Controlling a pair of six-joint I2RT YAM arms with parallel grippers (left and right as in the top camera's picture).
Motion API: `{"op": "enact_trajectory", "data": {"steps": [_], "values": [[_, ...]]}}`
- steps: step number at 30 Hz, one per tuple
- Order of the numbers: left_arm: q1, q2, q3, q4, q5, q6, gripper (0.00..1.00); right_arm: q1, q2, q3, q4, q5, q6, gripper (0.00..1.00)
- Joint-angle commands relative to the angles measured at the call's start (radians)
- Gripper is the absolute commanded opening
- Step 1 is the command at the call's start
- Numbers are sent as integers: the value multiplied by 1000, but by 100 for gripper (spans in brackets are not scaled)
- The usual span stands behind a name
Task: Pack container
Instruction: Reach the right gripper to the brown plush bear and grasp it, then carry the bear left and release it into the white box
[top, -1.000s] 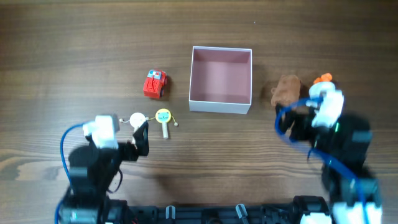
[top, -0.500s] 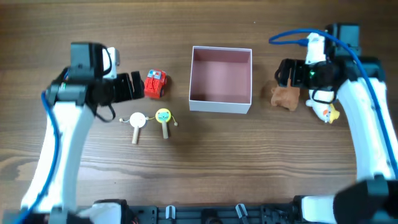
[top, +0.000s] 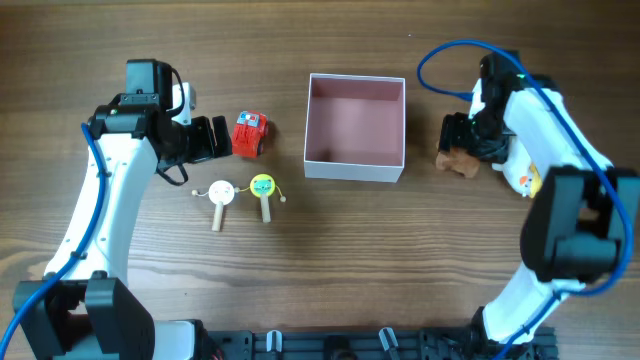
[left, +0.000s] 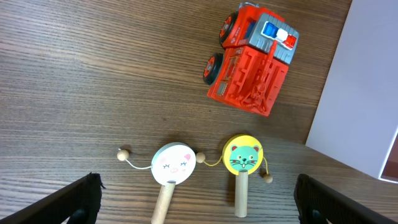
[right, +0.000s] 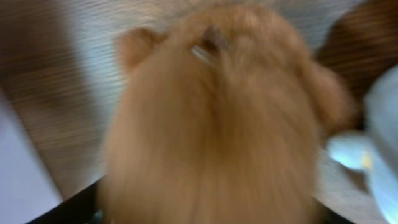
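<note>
The bench (top: 400, 260) carries all items. The container (top: 355, 125) stands upright at the far centre. Its pink interior holds nothing, so packing is judged to be at its first step, toy pick-up. To its right, the right claw (top: 458, 138) sits over the brown plush toy (top: 464, 158). The wrist view is blurred and filled with fur, but the claw is still closing and does not grip yet. A white duck toy (top: 522, 178) lies just right of the plush. Left of the container, the left claw (top: 222, 140) hangs beside the red truck (top: 250, 134), fingers spread wide, holding nothing. Nearer lie the white rattle drum (top: 221, 192) and yellow rattle drum (top: 262, 186). Next move: secure a toy, lift it clear of the container wall, release it inside
</note>
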Motion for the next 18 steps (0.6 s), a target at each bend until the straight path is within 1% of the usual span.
{"op": "enact_trajectory", "data": {"steps": [1, 2, 3, 7, 8, 9, 10, 11, 14, 18], "values": [[7, 0, 19, 0, -3, 16, 100, 1, 85, 15, 28, -13, 53, 59], [7, 0, 19, 0, -3, 16, 100, 1, 86, 15, 32, -18, 55, 48], [7, 0, 19, -1, -3, 16, 100, 1, 86, 16, 36, -18, 55, 43], [7, 0, 19, 0, -3, 16, 100, 5, 26, 21, 59, -18, 26, 38], [7, 0, 19, 0, -3, 16, 100, 11, -6, 28, 59, -19, 27, 35], [7, 0, 19, 0, -3, 16, 100, 18, -29, 36, 55, -23, 26, 29], [7, 0, 19, 0, -3, 16, 100, 35, -86, 60, 42, -28, 26, 20], [7, 0, 19, 0, -3, 16, 100, 48, -119, 78, 31, -32, 26, 18], [7, 0, 19, -1, -3, 16, 100, 114, -227, 131, -5, -72, 27, 4], [7, 0, 19, 0, -3, 16, 100, 225, -354, 141, 18, -116, 50, 4]]}}
